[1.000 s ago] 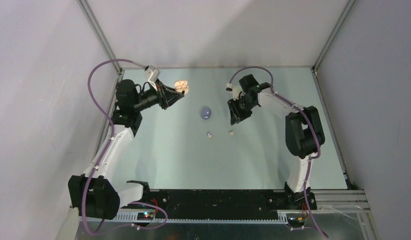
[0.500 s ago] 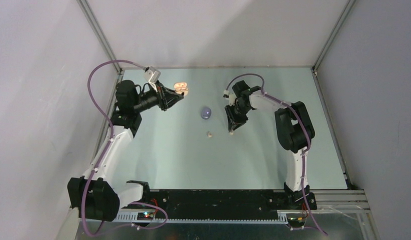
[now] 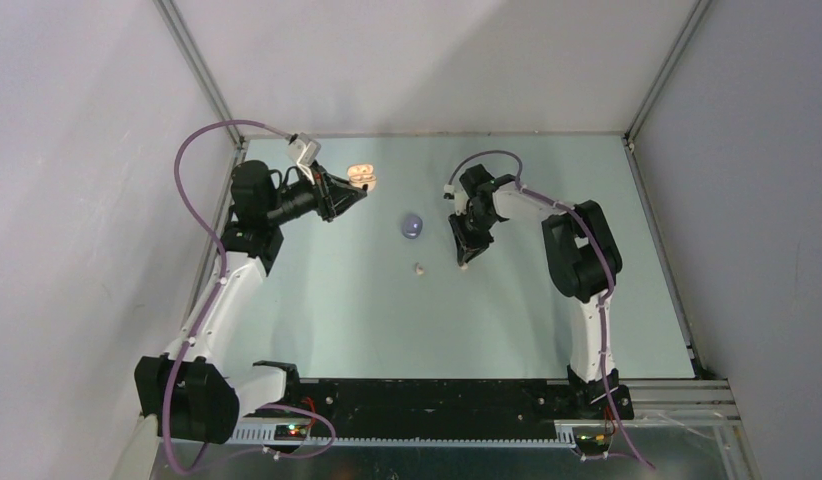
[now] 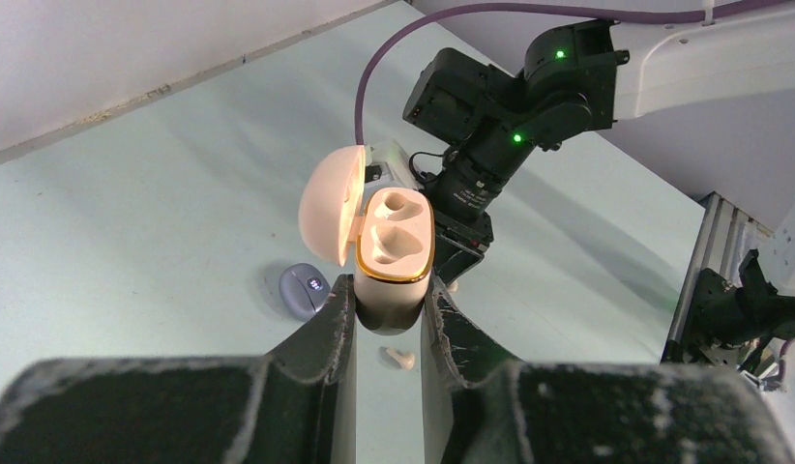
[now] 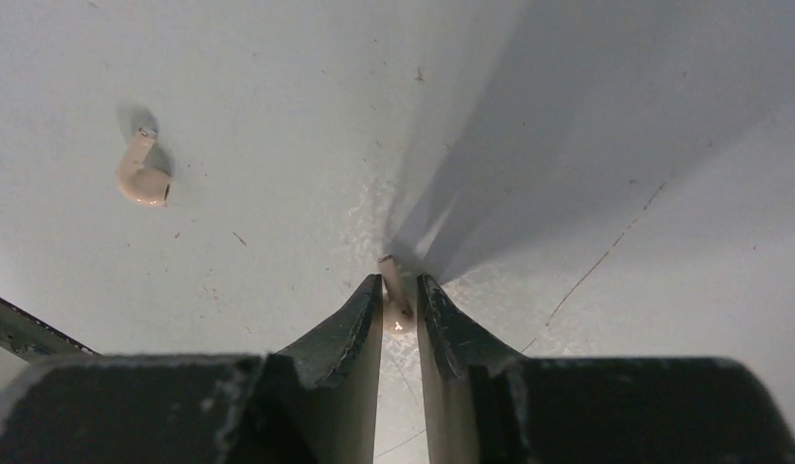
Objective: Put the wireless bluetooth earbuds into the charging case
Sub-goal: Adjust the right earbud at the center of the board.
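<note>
My left gripper (image 3: 355,192) is shut on a cream charging case (image 3: 362,174) and holds it above the table at the back left. The case's lid is open, and its two sockets (image 4: 394,224) show empty between my fingers (image 4: 387,295). My right gripper (image 3: 464,258) points down at the table. Its jaws are closing on the stem of a cream earbud (image 5: 388,267), which rests on the surface, with the gripper (image 5: 399,283) around it. A second cream earbud (image 3: 419,268) lies loose to the left, and it also shows in the right wrist view (image 5: 142,180) and the left wrist view (image 4: 398,359).
A closed purple case (image 3: 413,226) with a small lit display (image 4: 314,284) lies on the table between the two grippers. The enclosure's walls and metal frame posts (image 3: 655,85) bound the mint table (image 3: 547,320). The black base rail (image 3: 427,395) runs along the near edge.
My right gripper has moved down onto the right-hand cream earbud and is closing around it. My left gripper has held the open case nearly still.
</note>
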Controlling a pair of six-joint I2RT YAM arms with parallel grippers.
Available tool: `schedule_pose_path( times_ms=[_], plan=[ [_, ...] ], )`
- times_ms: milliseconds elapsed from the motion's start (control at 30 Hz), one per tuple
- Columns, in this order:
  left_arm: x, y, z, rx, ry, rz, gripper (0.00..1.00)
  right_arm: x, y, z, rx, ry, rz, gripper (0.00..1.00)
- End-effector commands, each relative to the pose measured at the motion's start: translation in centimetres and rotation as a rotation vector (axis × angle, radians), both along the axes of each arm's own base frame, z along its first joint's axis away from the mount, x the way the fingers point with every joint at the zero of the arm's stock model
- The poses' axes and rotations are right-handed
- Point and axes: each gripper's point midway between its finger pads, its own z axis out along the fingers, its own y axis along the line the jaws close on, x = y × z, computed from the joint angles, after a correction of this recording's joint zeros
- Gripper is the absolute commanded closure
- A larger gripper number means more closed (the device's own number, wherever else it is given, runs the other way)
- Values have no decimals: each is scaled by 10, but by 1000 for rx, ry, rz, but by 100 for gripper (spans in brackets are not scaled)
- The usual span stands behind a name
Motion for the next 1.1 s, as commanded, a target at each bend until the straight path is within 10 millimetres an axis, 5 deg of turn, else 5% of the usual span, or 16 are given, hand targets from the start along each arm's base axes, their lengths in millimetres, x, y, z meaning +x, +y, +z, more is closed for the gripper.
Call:
schedule_pose_path(
  times_ms=[0,300,500,667,767,900,1067],
  plan=[
    [-4,2,17,-7,-69,6,100,11,15,10,40,-57,70,78],
    [-6,4,15,-1,-78,14,100,-21,37,38,168,-98,583,89],
    [-6,3,12,-7,-73,16,100,-55,6,48,213,-88,1073,91],
    [-4,3,13,-12,-71,16,100,-87,-31,39,201,91,1367,90],
    [-4,3,13,-11,-71,13,100,-90,-39,28,156,159,1425,91],
    [-5,3,14,-6,-70,12,100,-86,-27,20,138,144,1415,89],
    [-3,3,11,-4,-62,11,100,-65,-4,12,119,66,1288,73]
  ],
)
